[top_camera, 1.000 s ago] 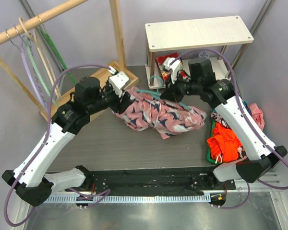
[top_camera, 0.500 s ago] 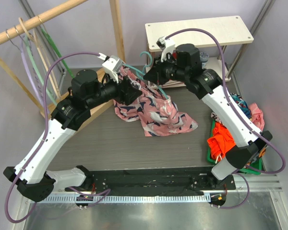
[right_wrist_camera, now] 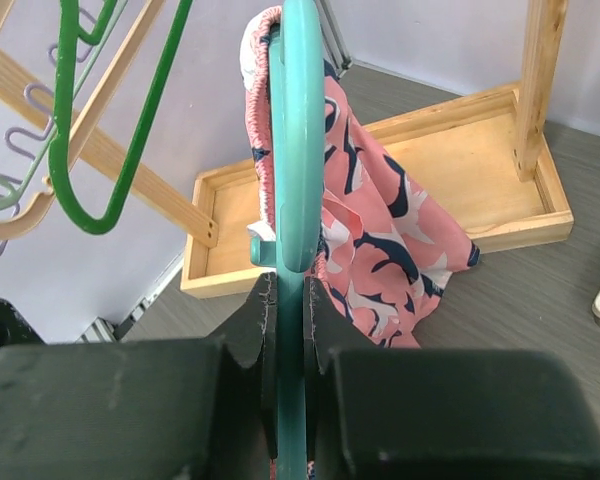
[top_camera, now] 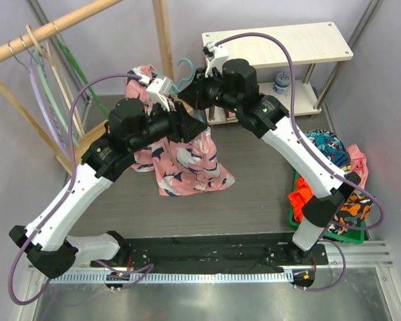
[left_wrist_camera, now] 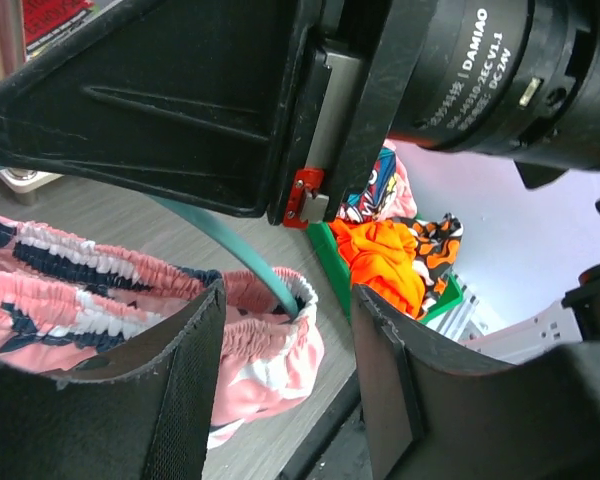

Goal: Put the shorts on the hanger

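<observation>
The right gripper (right_wrist_camera: 288,300) has its jaws pressed tight on the flat bar of the hanger (right_wrist_camera: 300,130), holding it up above the table (top_camera: 254,194) with the hook (top_camera: 186,67) pointing toward the back wall. The shorts (top_camera: 187,160) are off the table for the most part. Their waistband is pulled over the far end of the hanger in the right wrist view, and the pink cloth (right_wrist_camera: 370,230) hangs down from there. From above, one bunch sits high near the wooden post and the rest drapes down to the table surface.

The left gripper (left_wrist_camera: 290,295) is right beside the right one, level with it, with its jaws about half apart. The gathered waistband (left_wrist_camera: 80,290) lies against the inner face of one finger (left_wrist_camera: 180,400) and stays clear of the other, so nothing is clamped. The teal bar (left_wrist_camera: 240,250) runs into the waistband there, though how far in is hard to tell.

A green hanger (right_wrist_camera: 130,150) hangs on the wooden rail (top_camera: 47,30) at the left, and an orange garment (left_wrist_camera: 390,250) lies in the bin on the right
</observation>
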You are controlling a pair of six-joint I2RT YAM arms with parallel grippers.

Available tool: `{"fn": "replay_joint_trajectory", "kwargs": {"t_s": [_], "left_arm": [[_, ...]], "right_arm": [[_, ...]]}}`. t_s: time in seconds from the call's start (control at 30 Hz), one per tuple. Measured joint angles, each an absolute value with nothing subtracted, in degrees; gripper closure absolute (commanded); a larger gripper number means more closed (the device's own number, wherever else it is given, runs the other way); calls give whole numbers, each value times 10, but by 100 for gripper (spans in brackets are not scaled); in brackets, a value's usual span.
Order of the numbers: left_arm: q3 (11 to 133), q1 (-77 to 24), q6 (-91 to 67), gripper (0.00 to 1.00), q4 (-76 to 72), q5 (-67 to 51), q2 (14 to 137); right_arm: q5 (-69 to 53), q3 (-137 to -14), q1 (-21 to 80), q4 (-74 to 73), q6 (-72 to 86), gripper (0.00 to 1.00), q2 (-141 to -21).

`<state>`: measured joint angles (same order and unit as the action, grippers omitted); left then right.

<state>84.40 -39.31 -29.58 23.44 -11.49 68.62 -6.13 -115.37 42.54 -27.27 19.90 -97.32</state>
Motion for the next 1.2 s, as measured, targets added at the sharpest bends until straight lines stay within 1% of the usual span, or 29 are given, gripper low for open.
{"fn": "replay_joint_trajectory", "kwargs": {"t_s": [0.2,0.3,0.33,0.4,0.43,0.5,0.53,0.6,0.63,0.67,0.7,0.77,0.8,0.87,0.9,0.97,1.0,1.07,1.2], "left_arm": [[844,-393,-334,57,229,-87,698],[844,-393,-350,64,229,-75,704],[844,-393,-357,68,229,-70,707],[844,-393,-368,74,231,-66,712],[844,-393,-372,83,230,-63,714],[844,-393,-382,92,230,-60,717],[844,-392,-391,99,235,-57,719],[844,-389,-409,100,236,-50,720],[844,-388,-419,100,236,-46,720],[845,-387,-424,100,235,-44,720],[847,-386,-429,100,236,-43,720],[854,-386,-437,100,239,-41,721],[856,-386,-442,100,242,-41,721],[865,-385,-449,100,250,-43,725],[868,-384,-453,100,252,-44,725],[884,-377,-465,100,257,-49,731],[891,-374,-468,100,256,-50,734],[906,-363,-477,100,255,-51,742],[938,-338,-491,100,242,-51,765]], "right_arm": [[-43,-1154,437,-269,210,99,-977],[-32,-1155,448,-263,212,99,-977],[-28,-1155,452,-261,213,99,-977],[-20,-1155,457,-257,212,99,-977],[-17,-1155,458,-255,212,99,-977],[-12,-1156,458,-252,212,99,-977],[-7,-1157,458,-250,211,99,-977],[2,-1159,457,-244,209,99,-977],[8,-1159,457,-239,209,95,-977],[11,-1160,457,-235,209,89,-977],[13,-1160,458,-233,209,77,-976],[14,-1160,458,-227,210,58,-976],[14,-1160,459,-222,213,43,-976],[24,-1161,461,-210,208,30,-977],[25,-1161,460,-208,210,19,-976],[41,-1167,455,-201,202,14,-976],[44,-1168,453,-197,200,7,-976],[54,-1169,452,-191,191,1,-970],[70,-1169,449,-188,174,1,-947]]}}
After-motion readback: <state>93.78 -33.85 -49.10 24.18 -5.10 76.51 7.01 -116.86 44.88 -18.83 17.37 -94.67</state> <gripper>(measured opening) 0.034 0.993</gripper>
